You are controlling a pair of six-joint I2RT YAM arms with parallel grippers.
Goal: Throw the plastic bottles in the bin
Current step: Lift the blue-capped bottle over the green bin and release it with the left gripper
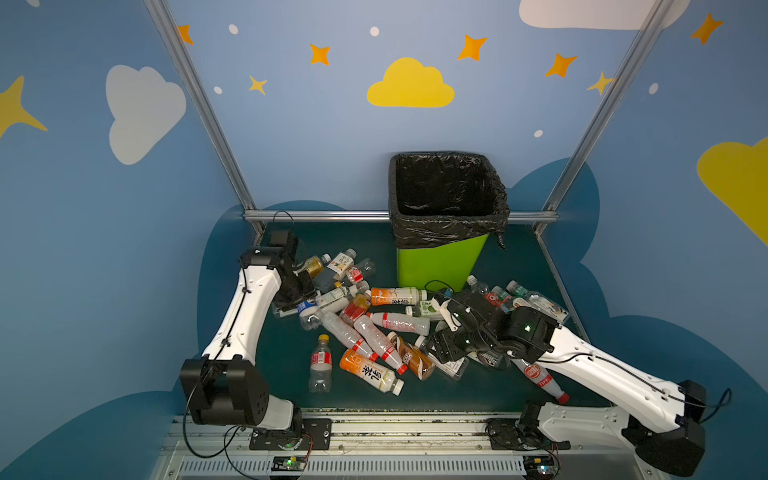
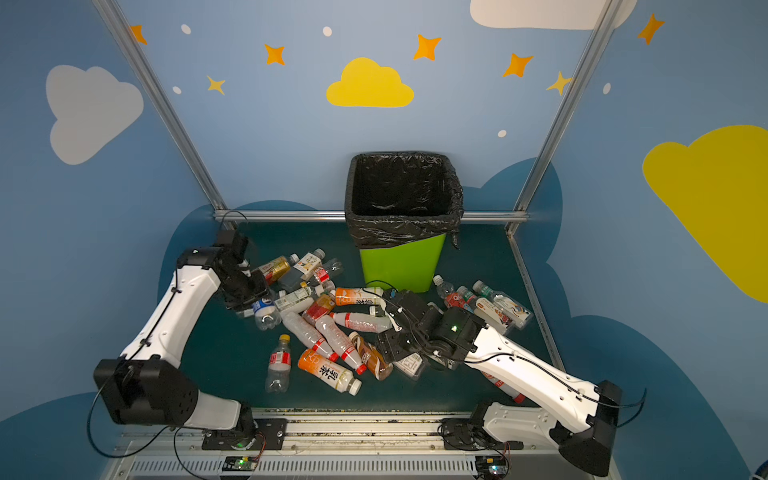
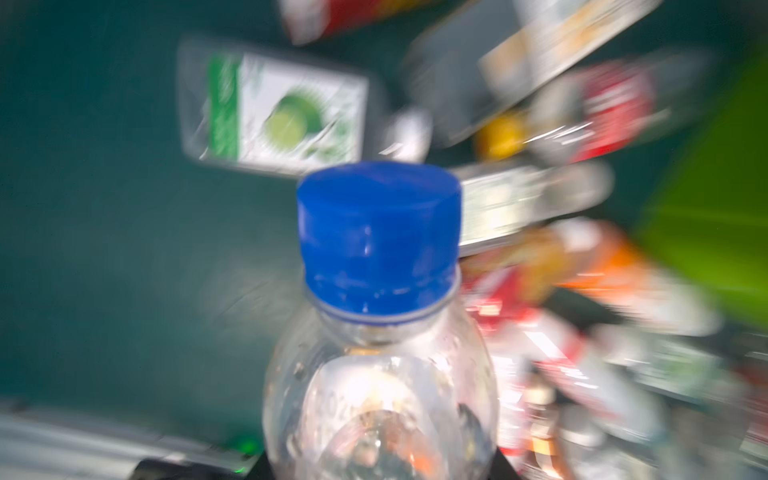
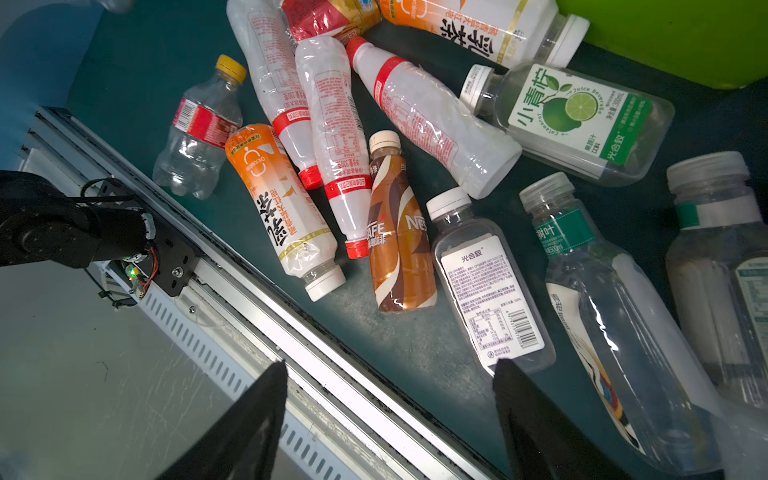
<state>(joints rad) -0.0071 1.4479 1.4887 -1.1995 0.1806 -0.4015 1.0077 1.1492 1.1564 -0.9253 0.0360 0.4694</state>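
Bin at table rear centre; plastic bottles strewn before it, left to right.

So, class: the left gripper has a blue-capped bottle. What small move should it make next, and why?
Probably a short lift straight up. The left gripper is shut on the blue-capped bottle, already higher than the other plastic bottles, while the bin rises well above the pile, so the bottle likely needs height before swinging across.
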